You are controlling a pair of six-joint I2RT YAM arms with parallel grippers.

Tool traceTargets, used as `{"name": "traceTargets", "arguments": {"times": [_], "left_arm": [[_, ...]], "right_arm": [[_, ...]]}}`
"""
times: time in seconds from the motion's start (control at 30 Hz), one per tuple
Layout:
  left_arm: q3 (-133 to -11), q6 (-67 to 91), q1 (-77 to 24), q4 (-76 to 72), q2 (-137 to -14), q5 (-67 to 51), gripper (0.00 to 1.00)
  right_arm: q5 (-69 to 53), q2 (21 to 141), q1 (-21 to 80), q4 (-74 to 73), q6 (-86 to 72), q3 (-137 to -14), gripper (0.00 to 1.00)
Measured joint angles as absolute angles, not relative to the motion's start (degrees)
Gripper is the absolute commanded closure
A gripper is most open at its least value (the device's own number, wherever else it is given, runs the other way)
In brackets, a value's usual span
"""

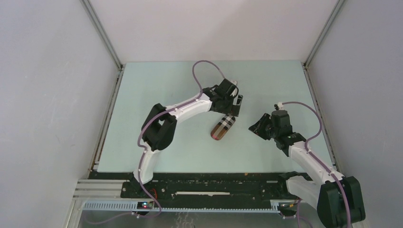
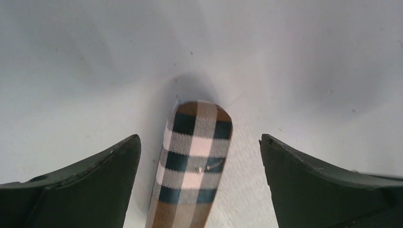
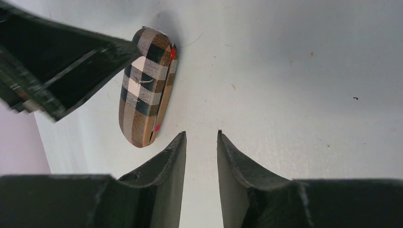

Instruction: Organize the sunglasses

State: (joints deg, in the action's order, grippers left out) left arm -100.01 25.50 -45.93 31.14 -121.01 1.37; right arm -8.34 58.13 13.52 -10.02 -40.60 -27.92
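Note:
A brown plaid case (image 1: 223,127) lies shut on the pale table, seen close up in the left wrist view (image 2: 195,161) and in the right wrist view (image 3: 142,85). Nothing of the sunglasses (image 3: 172,52) shows; they are hidden inside. My left gripper (image 1: 231,107) hovers over the case's far end, open wide (image 2: 200,137), its fingers on either side and clear of it. My right gripper (image 1: 255,126) sits to the right of the case, its fingers a narrow gap apart (image 3: 201,132) with only bare table between them.
One black finger of the left gripper (image 3: 62,61) fills the upper left of the right wrist view, beside the case. White walls with metal corner rails (image 1: 102,35) enclose the table on three sides.

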Motion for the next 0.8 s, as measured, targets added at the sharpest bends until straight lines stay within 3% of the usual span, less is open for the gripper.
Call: {"name": "traceTargets", "arguments": {"times": [0.27, 0.57, 0.7, 0.8], "left_arm": [[-109.8, 25.6, -45.9, 37.3, -130.6, 3.9, 0.00], [-112.3, 26.6, -46.3, 40.6, -133.9, 4.0, 0.01], [-112.3, 27.1, -46.5, 41.4, -134.1, 4.0, 0.11], [-112.3, 27.4, -46.6, 41.5, -134.1, 3.9, 0.27]], "right_arm": [[-7.9, 56.9, 13.5, -11.1, -40.0, -27.9, 0.61], [-8.0, 56.9, 13.5, -11.4, -39.8, -27.9, 0.62], [-8.0, 57.0, 13.5, -11.4, -39.8, -27.9, 0.62], [-8.0, 57.0, 13.5, -11.4, -39.8, -27.9, 0.62]]}}
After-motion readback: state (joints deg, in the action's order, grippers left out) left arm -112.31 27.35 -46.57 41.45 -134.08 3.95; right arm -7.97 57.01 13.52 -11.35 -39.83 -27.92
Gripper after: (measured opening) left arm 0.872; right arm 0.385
